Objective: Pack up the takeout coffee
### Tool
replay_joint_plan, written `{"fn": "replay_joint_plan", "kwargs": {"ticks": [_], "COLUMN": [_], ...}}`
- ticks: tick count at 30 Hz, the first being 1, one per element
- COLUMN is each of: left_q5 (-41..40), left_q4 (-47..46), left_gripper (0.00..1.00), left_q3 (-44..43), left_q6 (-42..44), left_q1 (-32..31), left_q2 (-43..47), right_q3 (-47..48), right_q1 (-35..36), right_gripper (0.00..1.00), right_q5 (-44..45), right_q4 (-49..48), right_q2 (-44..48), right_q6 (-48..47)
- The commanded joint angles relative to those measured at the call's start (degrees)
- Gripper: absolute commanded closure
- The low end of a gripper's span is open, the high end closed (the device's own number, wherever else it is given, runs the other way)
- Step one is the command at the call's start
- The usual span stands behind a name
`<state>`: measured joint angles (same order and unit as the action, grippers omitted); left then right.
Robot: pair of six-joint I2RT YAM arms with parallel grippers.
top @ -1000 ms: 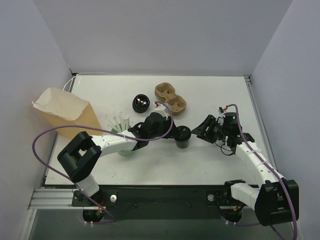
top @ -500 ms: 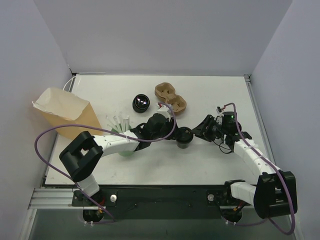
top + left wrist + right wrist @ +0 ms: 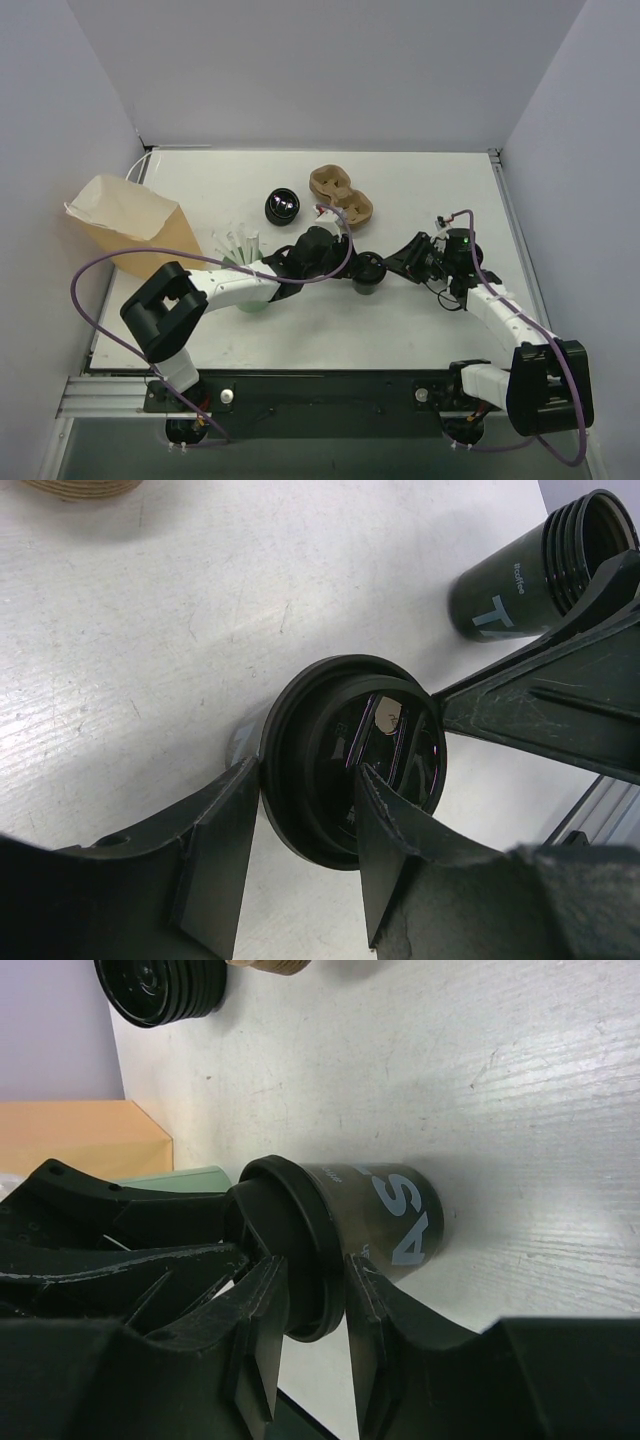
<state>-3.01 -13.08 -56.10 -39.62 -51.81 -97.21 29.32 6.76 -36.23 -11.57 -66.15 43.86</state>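
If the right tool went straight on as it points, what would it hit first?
The right tool would meet the small black lidded takeout cup; its lid sits between the fingers. Beyond, probably the left tool.

From above, the left gripper [image 3: 350, 264] and right gripper [image 3: 392, 266] overlap the takeout coffee [image 3: 368, 272]; you cannot confirm grip contact. Left of the coffee, the left arm [image 3: 230, 285] covers most of the green cup [image 3: 252, 304]. In the left wrist view, the frame edge crops the lidless black cup [image 3: 500, 585] beyond it.
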Motion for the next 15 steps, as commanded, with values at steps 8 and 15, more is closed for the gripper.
{"fn": "replay_joint_plan", "kwargs": {"ticks": [8,15], "left_q5": [-2.62,-2.97], "left_q4": [8.60,9.30], "left_gripper": [0.49,0.49], "left_q3": [0.29,0.37], "left_q6": [2.26,2.26], "left_q1": [-0.31,-0.31], "left_q2": [-2.90,-3.34], "right_q3": [-5.41,-6.73], "right_q1": [-0.26,-0.70], "right_gripper": [0.72,0.72], "right_q5": [2.65,4.15], "right_q4": [-3.10,-3.19], "right_q2": [-2.67,-4.51], "right_q6": [0.53,0.18]}}
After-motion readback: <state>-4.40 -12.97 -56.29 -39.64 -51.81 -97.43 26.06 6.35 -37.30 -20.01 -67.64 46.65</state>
